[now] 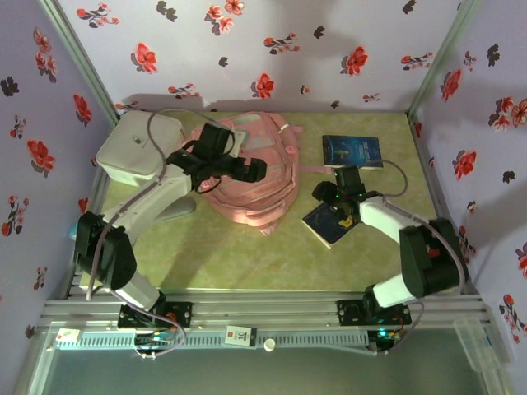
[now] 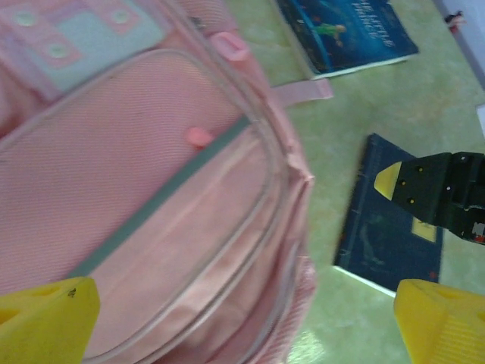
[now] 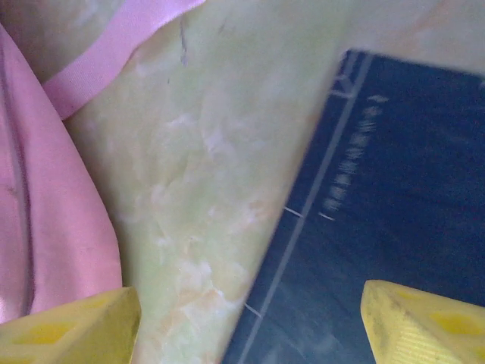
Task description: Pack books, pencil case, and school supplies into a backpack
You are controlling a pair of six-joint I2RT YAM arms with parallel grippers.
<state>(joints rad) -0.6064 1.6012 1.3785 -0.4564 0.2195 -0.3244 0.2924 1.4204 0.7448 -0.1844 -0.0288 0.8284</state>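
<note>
Setting: green marbled desk (image 1: pixel 247 263) boxed in by lilac walls (image 1: pixel 272 49) printed with red flowers, seen from above
Backpack (image 1: pixel 251 177): pale pink, large, lying in the middle of the desk toward the back wall; looks closed, outer front panel and pocket facing up
Left end effector (image 2: pixel 244 324): jaws spread wide, holding nothing, poised above the outer front pocket of the backpack; yellow fingertips (image 2: pixel 45 322) far apart at either side of the left wrist view
Right end effector (image 3: pixel 246 326): jaws well apart, nothing gripped between them, lowered over the left edge of the near book (image 3: pixel 379 212); one yellow tip above the dark cover, the other above bare desk close to pink fabric; contact with the book impossible to tell
Near book: dark blue, thin, flat on the desk right of the backpack, turned at an angle, partly hidden under the right end effector
Far book (image 1: pixel 352 151): dark blue with pale title print and a small figure, flat near the back wall, right of the backpack, apart from the near book
Strap (image 3: pixel 121 45): pink band trailing from the backpack across the desk toward the books
Box (image 1: pixel 136 148): white, rounded corners, at the far left of the desk, just beside the backpack, partly behind the left arm
</note>
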